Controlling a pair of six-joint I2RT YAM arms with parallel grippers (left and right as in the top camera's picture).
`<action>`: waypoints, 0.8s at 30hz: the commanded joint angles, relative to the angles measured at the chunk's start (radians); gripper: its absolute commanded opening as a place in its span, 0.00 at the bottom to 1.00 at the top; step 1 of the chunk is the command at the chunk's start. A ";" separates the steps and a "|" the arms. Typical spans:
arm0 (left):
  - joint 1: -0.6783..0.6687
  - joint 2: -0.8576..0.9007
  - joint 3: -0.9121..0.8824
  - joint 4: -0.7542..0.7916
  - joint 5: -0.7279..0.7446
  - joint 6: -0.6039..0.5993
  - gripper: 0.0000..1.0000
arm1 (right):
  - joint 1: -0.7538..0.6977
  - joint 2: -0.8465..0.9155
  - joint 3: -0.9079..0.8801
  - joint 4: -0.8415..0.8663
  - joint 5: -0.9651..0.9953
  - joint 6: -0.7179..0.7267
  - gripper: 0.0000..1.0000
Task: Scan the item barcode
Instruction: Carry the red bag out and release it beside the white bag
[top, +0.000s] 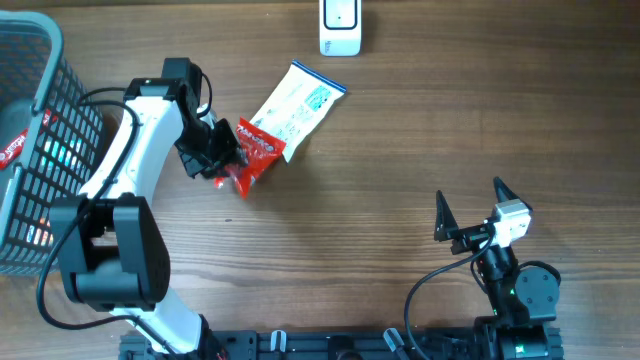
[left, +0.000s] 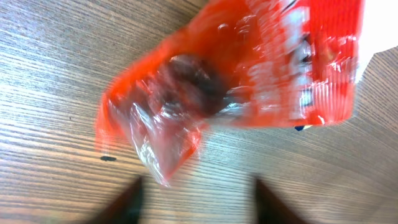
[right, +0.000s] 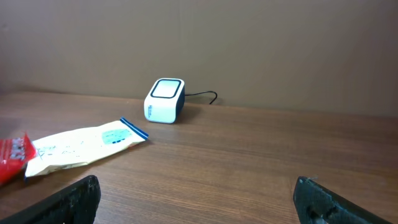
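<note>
Beside the red packet (left: 236, 74), left tool (left: 199, 200) gapes.

Two arms are counted: one left arm (top: 140, 130) and one right arm (top: 510, 280). Two packets are counted on the counter (top: 400, 150): one red packet (top: 250, 155) and one white packet (top: 295, 108) with blue print. One white scanner (top: 340, 25) is counted at the far edge. One wire basket (top: 40, 150) is counted at the left; its contents cannot be counted.
</note>
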 joint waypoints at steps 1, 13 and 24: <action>0.005 -0.002 0.004 -0.002 -0.023 0.005 1.00 | -0.004 0.005 -0.001 0.003 0.011 -0.012 1.00; 0.169 -0.023 0.524 -0.373 -0.027 0.069 1.00 | -0.004 0.005 -0.001 0.003 0.011 -0.012 1.00; 0.411 -0.142 0.875 -0.395 -0.279 0.070 1.00 | -0.004 0.005 -0.001 0.003 0.011 -0.012 1.00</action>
